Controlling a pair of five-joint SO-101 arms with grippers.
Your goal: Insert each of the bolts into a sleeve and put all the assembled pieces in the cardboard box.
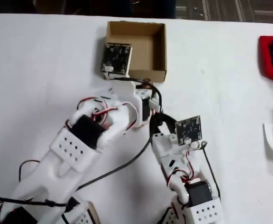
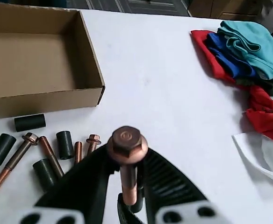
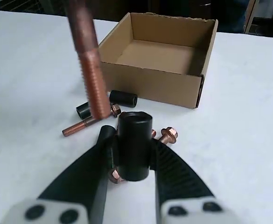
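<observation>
Bolt (image 3: pixel 92 79): left claw (image 2: pixel 127 179) grips shank under head, threads pointing down. Sleeve (image 3: pixel 133 140): upright, mouth up, clamped in right claw (image 3: pixel 132 156). Bolt tip just beside sleeve mouth, not over bore. You're not lined up. Both held on near side of cardboard box (image 3: pixel 150 86), over loose bolts (image 2: pixel 50 156) and loose sleeves (image 2: pixel 30 122) on tabletop (image 2: pixel 174 93). Risk as I read it: lower now and threads catch rim, tipping sleeve or skewing bolt in claw. Bolt looks slightly tilted, so it may jam.
</observation>
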